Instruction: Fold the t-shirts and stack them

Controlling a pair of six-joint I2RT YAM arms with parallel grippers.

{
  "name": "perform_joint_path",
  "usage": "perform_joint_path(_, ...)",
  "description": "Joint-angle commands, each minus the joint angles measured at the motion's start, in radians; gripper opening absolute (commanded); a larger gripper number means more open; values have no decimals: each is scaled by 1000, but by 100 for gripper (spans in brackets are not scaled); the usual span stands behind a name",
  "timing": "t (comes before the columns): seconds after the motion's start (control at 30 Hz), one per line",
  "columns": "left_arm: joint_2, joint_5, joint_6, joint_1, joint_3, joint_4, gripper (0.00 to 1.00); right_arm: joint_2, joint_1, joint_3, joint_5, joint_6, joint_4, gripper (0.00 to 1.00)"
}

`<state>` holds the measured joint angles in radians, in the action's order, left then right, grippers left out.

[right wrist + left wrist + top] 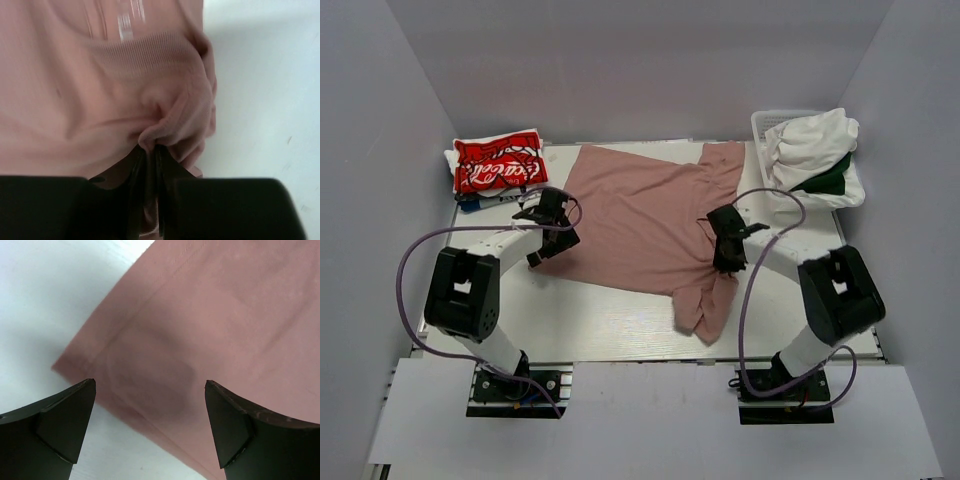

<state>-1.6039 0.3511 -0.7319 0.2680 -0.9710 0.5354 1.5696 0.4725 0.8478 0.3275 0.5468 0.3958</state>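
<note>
The dusty-pink t-shirt (640, 225) lies spread across the middle of the table, one sleeve trailing toward the front (705, 305). My left gripper (552, 232) is open, just above the shirt's left hem corner (75, 360), with cloth between its fingers (65, 415). My right gripper (728, 245) is shut on a bunched fold at the ribbed collar of the pink shirt (165, 120). A folded red t-shirt with white script logo (498, 160) lies at the back left. White (815, 140) and dark green (835, 180) shirts lie in the basket.
A white plastic lattice basket (765, 125) stands at the back right corner. Grey walls enclose the table on three sides. Something blue shows under the red shirt (470, 203). Bare white table (590, 320) lies in front of the pink shirt.
</note>
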Motion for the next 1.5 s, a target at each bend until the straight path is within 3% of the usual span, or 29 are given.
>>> perform_joint_path(0.0,-27,8,25,4,-80,0,100,122,-57,149,100,-42,-78,17)
perform_joint_path(0.1,-51,28,25,4,-104,34,100,211,-118,252,79,-103,-106,17)
perform_joint_path(0.2,-51,58,3,-6,-118,66,100,248,-158,348,-49,-217,-149,29)
perform_joint_path(0.23,-51,81,-10,-6,-118,92,100,248,-158,367,-67,-263,-143,48)
perform_joint_path(0.3,7,92,-41,-6,-97,104,100,207,-144,405,-73,-297,-124,64)
perform_joint_path(0.33,31,101,-61,-15,-81,115,100,164,-143,399,-93,-292,-120,83)
perform_joint_path(0.37,56,101,-72,-24,-45,115,100,143,-141,348,-96,-279,-114,90)
perform_joint_path(0.53,192,57,-118,-44,86,138,100,-144,-141,173,-67,-127,-31,90)
perform_joint_path(0.73,222,-60,-118,-62,235,8,97,-337,-147,-85,-79,-6,106,90)
perform_joint_path(0.87,171,-81,-118,-62,255,-29,73,-436,-147,-188,-136,54,135,90)
perform_joint_path(0.9,171,-92,-118,-62,255,-38,63,-472,-146,-202,-148,76,138,90)
perform_joint_path(1.0,147,-116,-107,-62,273,-67,48,-505,-150,-271,-159,105,126,90)
perform_joint_path(1.03,147,-116,-107,-62,273,-77,38,-505,-144,-298,-174,105,123,90)
perform_joint_path(1.1,138,-126,-107,-62,273,-77,28,-490,-149,-314,-212,123,101,86)
perform_joint_path(1.13,137,-126,-107,-62,273,-77,16,-485,-146,-337,-228,124,91,79)
perform_joint_path(1.23,137,-126,-98,-62,273,-98,0,-461,-149,-380,-272,145,23,64)
perform_joint_path(1.33,156,-116,-75,-62,273,-124,0,-442,-149,-397,-283,157,-40,41)
perform_joint_path(1.37,165,-116,-75,-62,273,-124,0,-441,-149,-388,-280,156,-13,23)
perform_joint_path(1.43,186,-116,-75,-62,273,-112,0,-473,-147,-342,-268,147,58,2)
perform_joint_path(1.47,221,-104,-75,-62,273,-76,0,-491,-146,-322,-237,145,95,0)
